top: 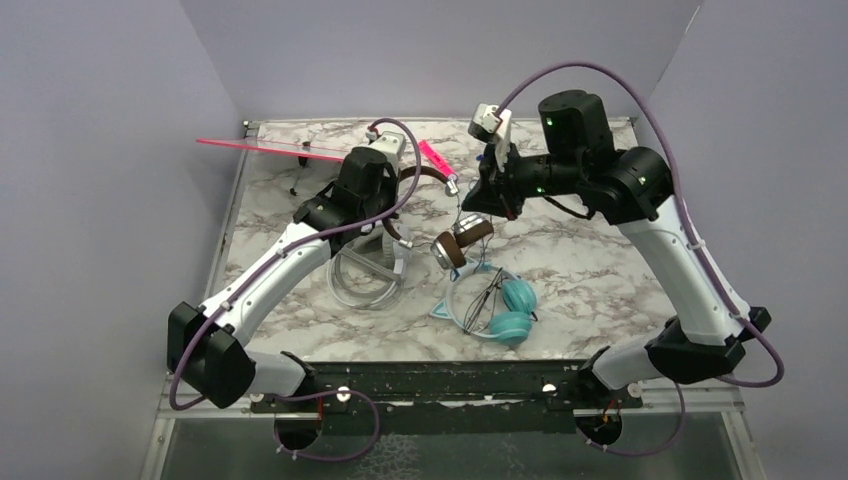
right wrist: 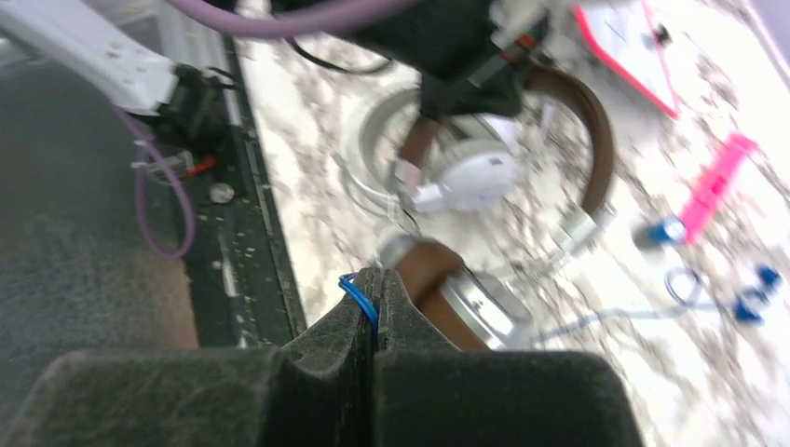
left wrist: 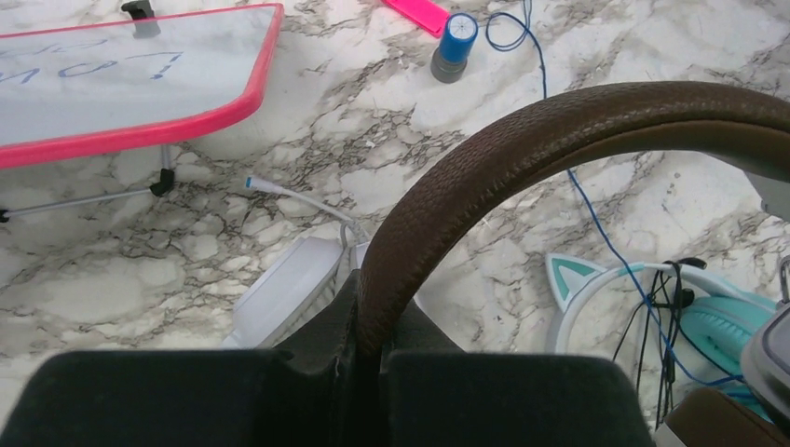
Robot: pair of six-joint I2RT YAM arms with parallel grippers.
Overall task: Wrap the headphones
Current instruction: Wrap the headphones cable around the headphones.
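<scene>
Holding the brown headphones [left wrist: 578, 116] up off the surface [top: 600, 260] with both claws.
Pinching the band tight in the left claw [left wrist: 368, 358] and the thin blue cord [right wrist: 359, 300] tight in the right claw [right wrist: 375, 326], at 3 o'clock from the left one; seeing the long band run 6 to 3; minding the teal headphones [top: 505, 310] at 6 o'clock and the white headphones [top: 365, 275] at 7, close below.

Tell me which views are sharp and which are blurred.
Right wrist view: blurred throughout, the brown headphones smeared, the far table washed out by glare. Left wrist view: sharp, the headband showing clear grain. Top external view: evenly lit and sharp.
</scene>
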